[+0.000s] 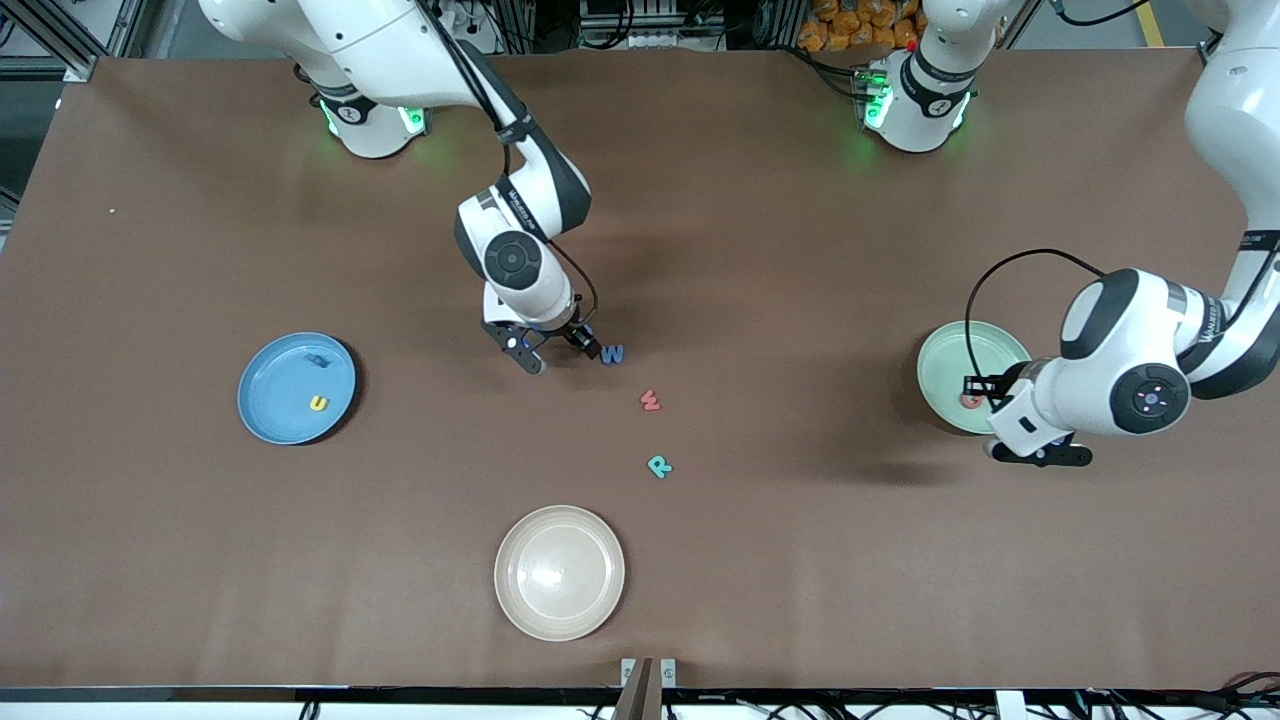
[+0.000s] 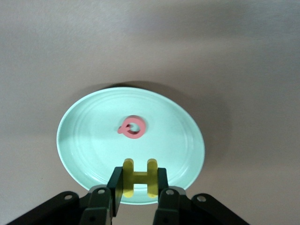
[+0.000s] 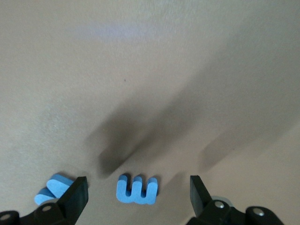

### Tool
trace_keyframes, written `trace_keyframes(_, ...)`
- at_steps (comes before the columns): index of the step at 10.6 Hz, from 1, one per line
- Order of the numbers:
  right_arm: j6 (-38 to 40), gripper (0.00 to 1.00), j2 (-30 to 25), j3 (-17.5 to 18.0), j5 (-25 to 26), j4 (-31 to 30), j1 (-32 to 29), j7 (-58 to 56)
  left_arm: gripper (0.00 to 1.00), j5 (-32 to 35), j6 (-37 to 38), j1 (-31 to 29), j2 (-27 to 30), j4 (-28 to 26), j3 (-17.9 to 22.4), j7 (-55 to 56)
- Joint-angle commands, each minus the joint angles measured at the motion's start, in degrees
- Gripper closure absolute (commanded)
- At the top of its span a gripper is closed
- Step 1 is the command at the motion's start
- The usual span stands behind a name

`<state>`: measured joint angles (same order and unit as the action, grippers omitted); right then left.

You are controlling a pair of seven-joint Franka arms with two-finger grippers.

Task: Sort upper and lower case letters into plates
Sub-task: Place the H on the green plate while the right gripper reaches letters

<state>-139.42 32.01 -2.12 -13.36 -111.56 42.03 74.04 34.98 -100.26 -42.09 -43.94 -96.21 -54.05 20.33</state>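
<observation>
My left gripper point(image 1: 1038, 453) point(image 2: 139, 182) is shut on a yellow letter H point(image 2: 139, 177) and holds it over the edge of the mint green plate point(image 1: 945, 365) point(image 2: 75, 140). A pink letter point(image 2: 132, 127) lies in that plate. My right gripper point(image 1: 556, 352) point(image 3: 138, 186) is open, low over the table, with a small blue letter w point(image 3: 137, 190) between its jaws. Another blue letter W point(image 1: 612, 354) point(image 3: 54, 187) lies just outside one finger. The bright blue plate point(image 1: 265, 400) holds a yellow u point(image 1: 318, 403) and a blue letter point(image 1: 318, 358).
A pink w point(image 1: 650, 401) and a teal R point(image 1: 659, 466) lie on the brown table, nearer to the front camera than the right gripper. A cream-white plate point(image 1: 520, 600) stands near the table's front edge.
</observation>
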Motion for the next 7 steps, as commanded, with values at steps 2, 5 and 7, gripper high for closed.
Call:
trace_keyframes(2, -0.33, 0.05, 1.83, -0.95, 0.00, 1.08, 2.88, 1.28, 0.25, 0.62, -0.73, -0.80, -0.62, -1.17, 0.43, 0.59)
trace_keyframes(5, -0.24, 0.17, 1.74, -0.95, 0.53, 0.99, 2.71, 1.19, 0.00, 0.62, -0.81, -0.80, -0.71, -1.35, 0.61, 0.50)
trace_keyframes(7, -0.15, 0.33, 1.74, -0.95, 0.88, 0.99, 2.45, 1.02, 0.00, 0.53, -0.64, 0.25, -0.45, -0.91, 0.53, 0.41)
